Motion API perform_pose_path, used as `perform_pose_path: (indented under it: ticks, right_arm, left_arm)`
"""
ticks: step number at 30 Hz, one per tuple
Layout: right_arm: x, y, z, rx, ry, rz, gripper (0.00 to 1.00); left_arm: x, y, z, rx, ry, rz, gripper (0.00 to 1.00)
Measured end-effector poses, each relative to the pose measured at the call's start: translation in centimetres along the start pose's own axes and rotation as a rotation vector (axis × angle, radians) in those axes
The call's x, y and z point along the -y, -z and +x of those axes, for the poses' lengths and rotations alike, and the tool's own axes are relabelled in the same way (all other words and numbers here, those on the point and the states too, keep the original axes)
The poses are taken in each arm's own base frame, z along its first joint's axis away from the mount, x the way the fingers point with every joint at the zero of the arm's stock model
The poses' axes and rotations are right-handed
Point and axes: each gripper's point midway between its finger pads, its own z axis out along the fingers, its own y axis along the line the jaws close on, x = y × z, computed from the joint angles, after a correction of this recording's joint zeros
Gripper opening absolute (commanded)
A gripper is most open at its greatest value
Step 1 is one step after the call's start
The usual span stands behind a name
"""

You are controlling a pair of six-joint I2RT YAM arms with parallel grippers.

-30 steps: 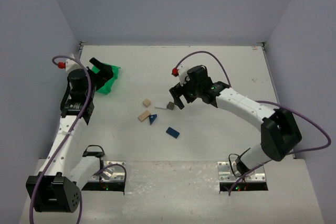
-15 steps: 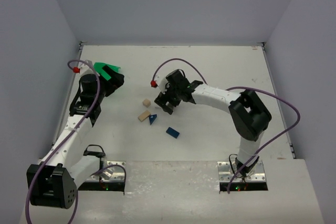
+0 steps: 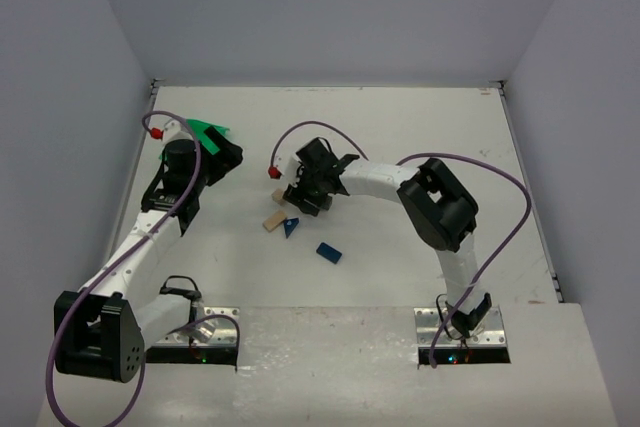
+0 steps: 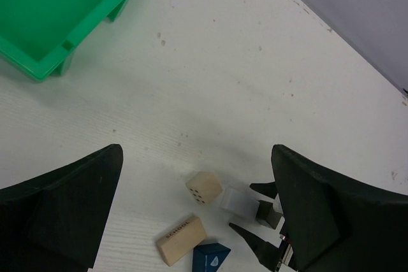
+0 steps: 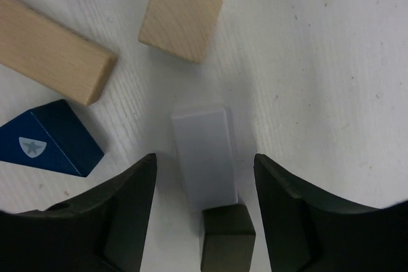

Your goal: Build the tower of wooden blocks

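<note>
In the right wrist view, the left edge cuts the long tan block (image 5: 51, 55) and the bottom edge cuts the dark grey block (image 5: 227, 241). From above, the right end effector (image 3: 301, 201) covers this block and the white block (image 5: 204, 157). The left arm (image 3: 165, 205) hides part of the green bin (image 3: 206, 130).

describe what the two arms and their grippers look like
The left arm and right arm both have white links with chunky black joint housings. A thin purple cable loops along each, ending in a small red cap near the wrist. The left gripper and right gripper have broad, matte black, wedge-shaped fingers. No markings show.
</note>
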Motion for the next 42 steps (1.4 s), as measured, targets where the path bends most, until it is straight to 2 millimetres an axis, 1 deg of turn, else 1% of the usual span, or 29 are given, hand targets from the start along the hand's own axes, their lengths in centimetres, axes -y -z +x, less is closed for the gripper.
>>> perform_pose_path:
  ticks: [1,3,5,7,10,12,14,15,19,21,23,25,29,30,33,35,39,42]
  right_arm:
    - [-0.1,-0.2,0.1,-0.002,0.003,-0.008,0.49]
    - [-0.3,-0.3,0.2,-0.003,0.011,-0.020,0.32]
    - [-0.5,-0.3,0.1,0.002,0.019,-0.033,0.21]
    - [-0.7,-0.3,-0.1,0.008,0.032,-0.052,0.16]
    - [-1.1,0.0,-0.7,0.019,0.065,-0.088,0.14]
    - [-1.1,0.4,-1.5,0.041,0.095,-0.100,0.13]
    - [-1.0,1.7,-2.6,0.072,0.142,-0.101,0.12]
    - [-0.9,2.7,-3.3,0.091,0.171,-0.093,0.11]
    - [-0.1,7.9,-5.9,0.182,0.275,-0.018,0.08]
    - [0.3,10.6,-6.2,0.214,0.298,0.036,0.08]
    - [0.7,12.9,-5.1,0.220,0.288,0.091,0.08]
    - [1.2,14.3,-3.1,0.203,0.252,0.138,0.08]
    - [2.9,15.5,1.8,0.137,0.104,0.230,0.10]
    - [3.2,15.8,3.4,0.115,0.037,0.259,0.11]
    - [3.7,16.6,7.7,0.050,-0.158,0.353,0.12]
    - [3.7,17.1,10.0,0.011,-0.288,0.422,0.12]
    - [3.1,17.1,12.8,-0.034,-0.538,0.508,0.12]
    - [3.0,17.0,14.0,-0.049,-0.701,0.566,0.12]
  left_arm:
    - [0.0,0.0,0.0,0.001,0.000,-0.002,1.00]
    - [0.0,0.0,0.0,0.003,-0.001,-0.003,1.00]
    - [0.0,0.0,0.0,0.003,-0.002,-0.004,1.00]
    - [-0.1,0.0,0.0,0.003,-0.003,-0.004,1.00]
    - [-0.1,0.0,0.0,0.002,-0.009,-0.003,1.00]
    - [0.0,0.0,0.0,0.001,-0.012,-0.002,1.00]
    - [0.1,0.0,0.1,-0.003,-0.018,0.003,1.00]
    - [0.2,0.0,0.2,-0.006,-0.019,0.007,1.00]
    - [0.9,0.2,0.8,-0.026,-0.029,0.032,1.00]
    - [1.3,0.3,1.2,-0.036,-0.035,0.046,1.00]
    - [1.6,0.4,1.5,-0.046,-0.040,0.057,1.00]
    - [1.8,0.4,1.7,-0.052,-0.043,0.065,1.00]
    - [1.9,0.2,2.3,-0.069,-0.049,0.067,1.00]
    - [1.9,0.2,2.4,-0.074,-0.051,0.065,1.00]
    - [1.8,-0.1,2.8,-0.087,-0.053,0.059,1.00]
    - [1.7,-0.3,3.1,-0.097,-0.056,0.055,1.00]
    - [1.5,-0.6,3.9,-0.122,-0.060,0.048,1.00]
    - [1.5,-0.7,4.2,-0.132,-0.063,0.049,1.00]
